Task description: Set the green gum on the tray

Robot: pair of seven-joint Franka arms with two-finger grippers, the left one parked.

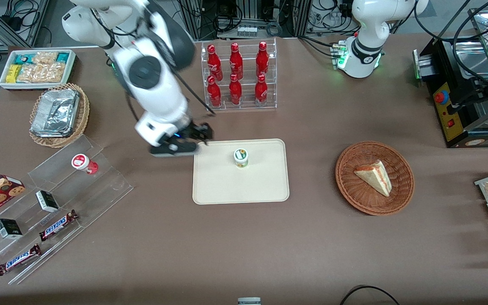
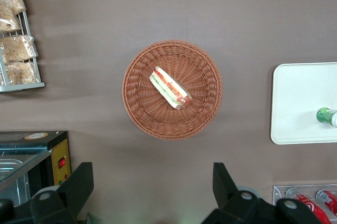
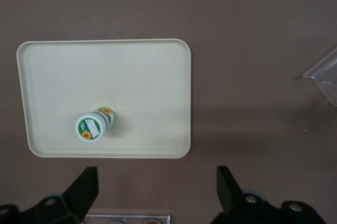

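The green gum (image 1: 241, 157) stands upright on the tray (image 1: 227, 186), nearer the tray's middle than its soda-rack edge. The tray lies flat on the desk (image 1: 244, 245). The hand (image 1: 197, 137) hovers above the tray's corner toward the working arm's end, fingers spread wide, holding nothing.

Six red soda bottles (image 1: 235, 76), two Snickers bars (image 1: 57, 225) (one tray (image 1: 269, 190)).

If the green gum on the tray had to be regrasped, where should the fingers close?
The green gum stands upright on the tray, nothing beside it. Probably come from above and close on its round sides below the lid. The open gripper is above the tray's rim, apart from it.
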